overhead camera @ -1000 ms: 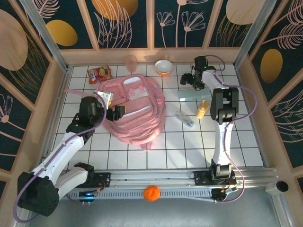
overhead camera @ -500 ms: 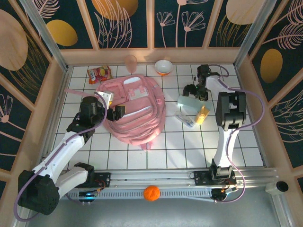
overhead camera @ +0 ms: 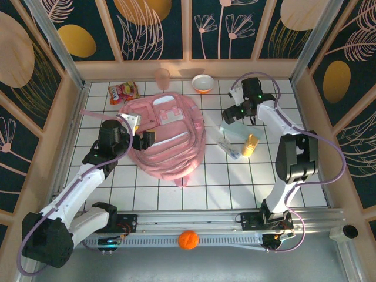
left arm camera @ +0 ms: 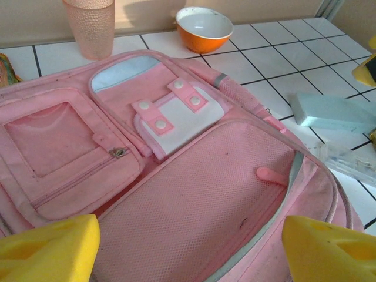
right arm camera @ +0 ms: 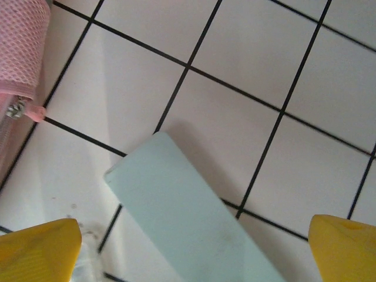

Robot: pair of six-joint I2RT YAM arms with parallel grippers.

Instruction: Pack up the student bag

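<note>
Early days on packing the student bag (overhead camera: 167, 138), I reckon: it's lying flat on the tiles left of centre, and the loose stuff is all out on the tiles around it. The step in hand looks like grabbing the first item, the pale blue case (right arm camera: 188, 217).

My right pincer (right arm camera: 191, 249) hangs over that case with the jaws spread wide, one yellow fingertip (right arm camera: 41, 249) off each side of the wrist view, holding nothing. It's not touching the case; it looks like it's well above it. The case sits slanted across my jaws, so the next move calls for turning the wrist to line up with its narrow width, dropping down, then closing on it (the smooth flat top gives me nothing to pinch).

My left pincer (left arm camera: 188, 249) is spread wide too and empty, parked at the bag's near-left edge and looking across its pink mesh panel. Whether it touches the fabric I can't tell. My guess is it'll need to hold a compartment open once the case comes over.
</note>
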